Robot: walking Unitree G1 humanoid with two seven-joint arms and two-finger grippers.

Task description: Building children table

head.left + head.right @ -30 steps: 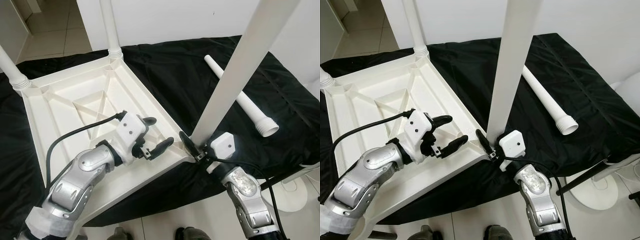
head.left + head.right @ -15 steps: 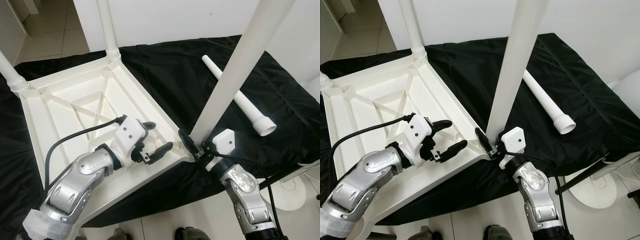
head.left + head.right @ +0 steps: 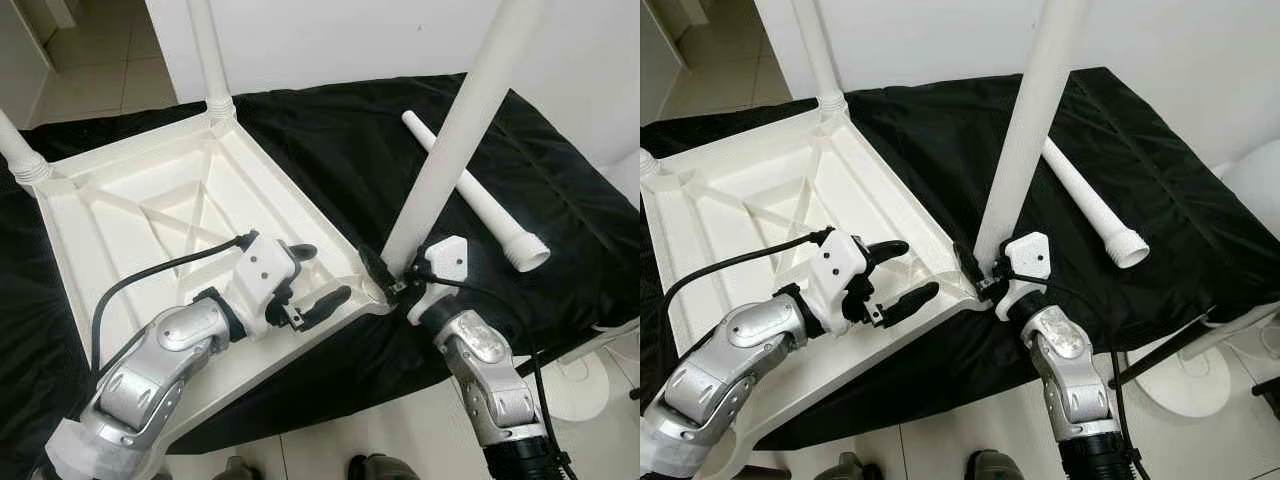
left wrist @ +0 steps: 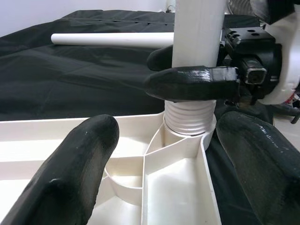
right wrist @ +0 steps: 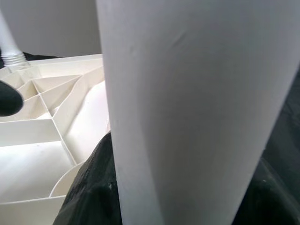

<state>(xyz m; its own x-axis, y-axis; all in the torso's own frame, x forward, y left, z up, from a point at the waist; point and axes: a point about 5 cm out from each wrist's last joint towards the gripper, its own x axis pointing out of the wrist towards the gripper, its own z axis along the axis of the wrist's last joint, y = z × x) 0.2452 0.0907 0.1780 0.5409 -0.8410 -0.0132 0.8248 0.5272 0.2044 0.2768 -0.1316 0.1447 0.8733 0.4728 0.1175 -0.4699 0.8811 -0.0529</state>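
The white children's table (image 3: 130,210) lies upside down on a black cloth (image 3: 330,130). Two legs (image 3: 205,50) (image 3: 15,150) stand in its far corners. A third white leg (image 3: 455,130) stands tilted in the near right corner socket, its ribbed base (image 4: 190,117) seated in the socket. My right gripper (image 3: 385,275) is shut on this leg just above the base, one finger (image 4: 192,83) across its front. Beside that corner, my left gripper (image 3: 318,275) hovers open over the table's ribbed underside, its fingers (image 4: 79,164) pointing toward the socket but short of it. A fourth leg (image 3: 470,190) lies loose on the cloth at the right.
The cloth's near edge drops to the tiled floor just in front of the table corner. A round white stand base (image 3: 590,385) sits on the floor at the lower right. A white wall (image 3: 330,40) runs behind the cloth.
The held leg has tipped a little more upright, and my right wrist has shifted and turned slightly. My left gripper stays open in about the same place.
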